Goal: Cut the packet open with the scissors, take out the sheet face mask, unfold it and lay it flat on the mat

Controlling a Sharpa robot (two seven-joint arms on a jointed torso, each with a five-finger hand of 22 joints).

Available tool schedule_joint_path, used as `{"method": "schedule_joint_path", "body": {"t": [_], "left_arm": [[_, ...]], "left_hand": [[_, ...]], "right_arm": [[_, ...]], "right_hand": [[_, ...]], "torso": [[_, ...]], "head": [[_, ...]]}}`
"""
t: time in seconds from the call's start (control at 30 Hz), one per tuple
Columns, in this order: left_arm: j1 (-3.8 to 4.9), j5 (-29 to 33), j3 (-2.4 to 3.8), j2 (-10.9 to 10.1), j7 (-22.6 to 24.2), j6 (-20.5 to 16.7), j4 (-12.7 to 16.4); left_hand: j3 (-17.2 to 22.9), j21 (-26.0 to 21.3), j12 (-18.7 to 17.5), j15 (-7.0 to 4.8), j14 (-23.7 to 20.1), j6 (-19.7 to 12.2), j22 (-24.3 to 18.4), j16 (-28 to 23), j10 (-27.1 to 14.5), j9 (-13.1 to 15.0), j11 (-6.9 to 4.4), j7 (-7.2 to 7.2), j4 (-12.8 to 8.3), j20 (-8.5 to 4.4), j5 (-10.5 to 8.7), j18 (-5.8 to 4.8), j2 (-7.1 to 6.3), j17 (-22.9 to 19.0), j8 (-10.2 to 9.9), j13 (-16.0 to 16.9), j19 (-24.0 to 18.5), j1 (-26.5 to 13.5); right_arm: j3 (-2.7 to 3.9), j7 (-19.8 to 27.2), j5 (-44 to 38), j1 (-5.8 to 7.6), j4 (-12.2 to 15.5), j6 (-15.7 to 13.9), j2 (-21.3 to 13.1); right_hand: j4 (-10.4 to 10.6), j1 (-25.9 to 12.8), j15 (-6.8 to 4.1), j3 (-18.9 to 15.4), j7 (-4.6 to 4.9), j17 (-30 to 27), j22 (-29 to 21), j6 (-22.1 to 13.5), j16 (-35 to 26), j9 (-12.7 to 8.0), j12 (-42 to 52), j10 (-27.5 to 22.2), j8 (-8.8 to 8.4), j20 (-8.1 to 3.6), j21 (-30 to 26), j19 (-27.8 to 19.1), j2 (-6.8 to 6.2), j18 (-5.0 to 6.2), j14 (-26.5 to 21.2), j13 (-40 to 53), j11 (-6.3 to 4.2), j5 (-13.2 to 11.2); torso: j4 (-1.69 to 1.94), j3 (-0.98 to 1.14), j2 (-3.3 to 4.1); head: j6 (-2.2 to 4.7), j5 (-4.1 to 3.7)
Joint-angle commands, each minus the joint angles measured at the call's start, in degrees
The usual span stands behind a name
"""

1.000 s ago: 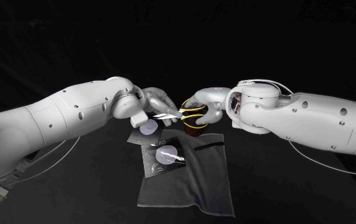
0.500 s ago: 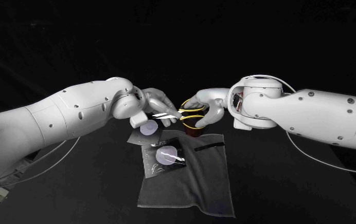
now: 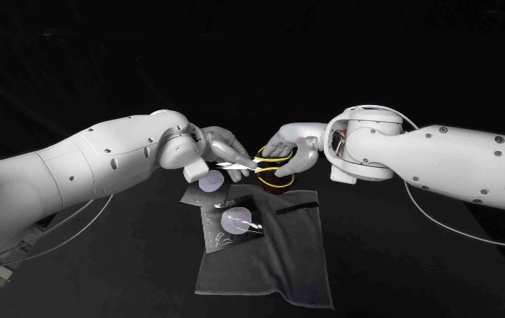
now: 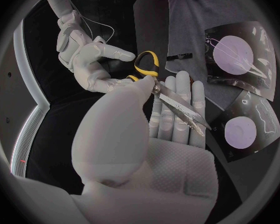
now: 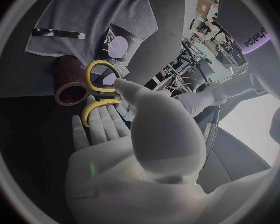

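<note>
Left hand [image 3: 224, 150] pinches scissors [image 3: 244, 164] by the blades, thumb over flat fingers. Right hand [image 3: 290, 147] touches the yellow loops; grip unclear. Dark packet [image 3: 236, 225], pale disc print, text unreadable, on mat [image 3: 279, 267] far-left corner. Second packet [image 3: 211, 184] just off its edge on table [image 3: 400, 260]. Mat's near half bare.

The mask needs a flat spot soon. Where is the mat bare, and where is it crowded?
Bare: the mat's near half, between the packet on it, the black strip and its near edge. Crowded: the far end, where the second packet, a brown cylinder, and the left hand and right hand on the scissors bunch together.
</note>
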Motion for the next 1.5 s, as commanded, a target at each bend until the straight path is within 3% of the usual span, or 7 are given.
{"method": "schedule_joint_path", "body": {"t": [0.03,0.17,0.4,0.47,0.6,0.9,1.5], "left_arm": [[-0.28,-1.42,-0.32,-0.34,-2.70,-0.06,-0.50],[-0.28,-1.38,-0.32,-0.38,-2.79,-0.02,-0.51],[-0.28,-1.32,-0.33,-0.44,-2.89,0.08,-0.50],[-0.28,-1.30,-0.33,-0.45,-2.91,0.09,-0.50],[-0.28,-1.27,-0.33,-0.47,-2.95,0.17,-0.50],[-0.28,-0.88,-0.33,-0.73,-2.59,0.39,-0.33],[-0.33,0.77,-0.23,-2.74,6.84,1.81,2.47]], "left_hand": [[9.96,0.29,0.25,-0.14,0.32,0.29,0.08,-0.38,1.28,0.11,-0.96,0.06,-9.62,0.03,0.17,0.87,0.58,0.09,0.04,0.02,-0.51,0.04],[9.96,0.29,0.25,-0.14,0.32,0.29,0.08,-0.38,1.28,0.11,-0.96,0.06,-9.62,0.03,0.17,0.87,0.58,0.09,0.04,0.02,-0.51,0.04],[10.13,0.35,0.24,-0.15,0.36,0.31,0.12,-0.42,1.31,0.18,-0.97,0.05,-9.75,0.04,0.16,0.89,0.55,0.13,0.03,0.02,-0.56,-0.10],[10.13,0.35,0.24,-0.15,0.36,0.31,0.12,-0.42,1.31,0.18,-0.97,0.05,-9.75,0.04,0.16,0.89,0.55,0.13,0.03,0.02,-0.56,-0.10],[10.13,0.35,0.24,-0.15,0.36,0.31,0.12,-0.42,1.31,0.18,-0.97,0.05,-9.75,0.04,0.16,0.89,0.55,0.13,0.03,0.02,-0.56,-0.10],[10.34,0.40,0.22,-0.15,0.38,0.31,0.16,-0.49,1.34,0.26,-0.97,0.05,-9.89,0.06,0.16,0.89,0.54,0.18,0.01,0.01,-0.65,-0.30],[10.83,0.44,-0.14,0.09,-0.17,0.00,0.23,-1.07,0.90,0.59,-0.78,0.21,-10.35,0.31,0.15,0.79,0.55,0.30,-0.21,-0.09,-1.23,-1.13]], "right_arm": [[0.36,1.27,0.15,0.40,-0.19,-2.33,-0.19],[0.36,1.31,-0.32,0.40,-0.39,-1.31,-0.24],[0.36,2.05,-0.56,0.40,-0.59,-0.79,-0.27],[0.36,2.29,-0.66,0.40,-0.62,-0.47,-0.31],[0.36,2.23,-0.55,0.40,-0.73,0.11,-0.34],[0.36,5.34,1.73,0.40,-0.57,-8.25,-1.54],[-0.53,8.04,26.14,-1.48,-5.63,-23.25,-6.54]], "right_hand": [[-0.03,-0.60,-1.18,0.30,2.70,-1.13,-0.01,-2.81,-1.05,-0.58,0.04,-2.54,-1.12,0.07,-0.06,-1.37,-0.86,-0.88,-9.82,-0.09,-0.12,0.27],[0.11,0.17,0.67,-0.38,-0.73,-1.67,0.08,4.89,-1.51,0.84,-0.07,-8.49,1.14,0.10,0.20,-1.97,-1.03,-0.88,-22.21,-0.25,-3.24,0.31],[-0.13,-0.14,-1.70,0.97,1.13,2.12,0.36,6.03,5.01,1.22,0.94,3.78,1.53,0.08,0.87,-1.73,-1.10,-0.80,4.02,0.38,-0.30,0.57],[-0.81,0.08,0.48,1.68,-0.85,-1.47,0.35,14.28,-1.54,2.74,0.06,-4.20,4.04,0.17,0.98,-2.20,-1.27,-0.87,-18.34,-0.12,-2.14,0.48],[-1.04,-0.80,-1.65,2.84,1.91,1.49,0.47,7.45,3.61,1.47,1.00,5.96,1.58,0.08,1.35,-2.14,-1.45,-0.83,1.66,0.44,-0.31,0.55],[-1.92,-0.69,1.32,4.98,2.81,1.11,0.84,13.77,2.12,2.67,0.95,9.53,3.09,0.02,2.29,-1.45,-1.01,3.13,3.27,0.54,1.61,-0.33],[2.42,-5.22,-1.18,5.87,4.79,2.56,3.66,18.22,6.53,3.46,1.13,16.66,5.79,-0.07,8.92,13.36,-1.98,5.97,14.45,0.52,1.04,-0.98]], "torso": [[0.04,-0.02,0.03],[0.03,-0.02,0.02],[0.01,-0.01,0.01],[0.01,-0.01,0.01],[0.01,-0.01,0.01],[0.02,-0.04,0.00],[0.06,0.06,0.06]], "head": [[-0.01,-0.05],[0.03,-0.01],[-0.01,0.01],[-0.01,0.01],[0.07,-0.01],[0.14,-0.07],[0.81,-0.43]]}}
